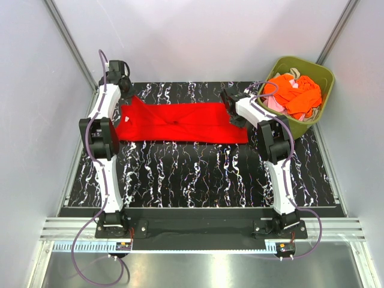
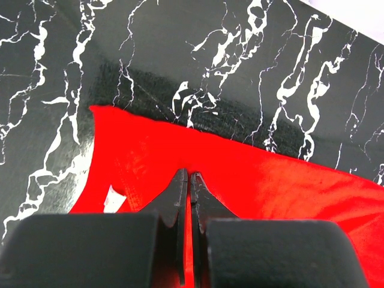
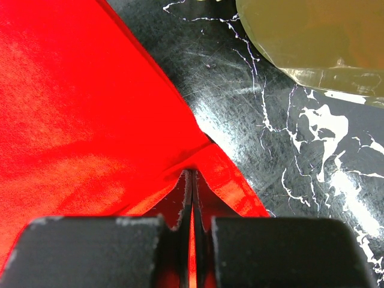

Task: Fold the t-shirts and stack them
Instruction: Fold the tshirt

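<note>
A plain red t-shirt point(image 1: 180, 122) lies folded into a long band across the back of the black marbled table point(image 1: 198, 174). My left gripper point(image 1: 131, 96) is shut on its left end, with red cloth point(image 2: 252, 180) pinched between the fingers point(image 2: 179, 192). My right gripper point(image 1: 230, 111) is shut on the right end, pinching a corner of the red cloth point(image 3: 90, 120) between its fingers point(image 3: 198, 192). Orange, pale pink and beige shirts point(image 1: 295, 95) lie heaped in the olive-green bin point(image 1: 318, 75).
The olive-green bin stands at the back right, close to my right arm, and its wall shows in the right wrist view point(image 3: 312, 36). White walls with metal frame posts close in the table. A metal rail point(image 1: 198, 228) runs along the near edge.
</note>
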`<state>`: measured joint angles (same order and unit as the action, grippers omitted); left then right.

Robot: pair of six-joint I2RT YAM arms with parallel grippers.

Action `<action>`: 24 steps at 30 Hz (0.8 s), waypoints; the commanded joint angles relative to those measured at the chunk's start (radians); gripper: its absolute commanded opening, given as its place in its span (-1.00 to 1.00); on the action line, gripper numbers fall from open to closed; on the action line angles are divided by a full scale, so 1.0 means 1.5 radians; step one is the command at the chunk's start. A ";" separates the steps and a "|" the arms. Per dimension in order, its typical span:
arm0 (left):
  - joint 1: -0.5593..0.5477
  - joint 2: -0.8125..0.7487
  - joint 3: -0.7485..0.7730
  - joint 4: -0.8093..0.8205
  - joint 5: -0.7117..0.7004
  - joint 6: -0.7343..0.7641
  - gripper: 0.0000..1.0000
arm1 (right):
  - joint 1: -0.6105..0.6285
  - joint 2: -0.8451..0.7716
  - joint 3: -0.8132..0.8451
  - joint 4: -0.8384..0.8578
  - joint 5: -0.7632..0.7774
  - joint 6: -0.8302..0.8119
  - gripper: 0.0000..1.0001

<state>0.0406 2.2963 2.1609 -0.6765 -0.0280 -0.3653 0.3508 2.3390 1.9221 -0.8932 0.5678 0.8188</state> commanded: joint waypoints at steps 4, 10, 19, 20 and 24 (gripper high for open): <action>0.002 0.010 0.026 0.039 0.015 0.008 -1.00 | -0.010 -0.028 0.018 -0.001 0.031 -0.019 -1.00; 0.006 0.035 0.024 0.063 0.058 -0.003 -1.00 | -0.008 -0.072 0.013 0.038 -0.052 -0.085 -0.99; 0.008 0.037 0.016 0.113 0.106 -0.015 -1.00 | 0.012 -0.153 -0.071 0.267 -0.413 -0.369 -0.60; 0.008 0.036 0.017 0.116 0.107 -0.016 -1.00 | 0.012 -0.149 -0.070 0.278 -0.455 -0.414 -0.53; 0.008 0.038 0.015 0.123 0.120 -0.020 -1.00 | 0.015 -0.122 -0.044 0.273 -0.589 -0.520 -0.32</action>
<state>0.0463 2.3577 2.1632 -0.5652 0.1066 -0.3851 0.3592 2.1540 1.8256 -0.5434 -0.0582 0.2424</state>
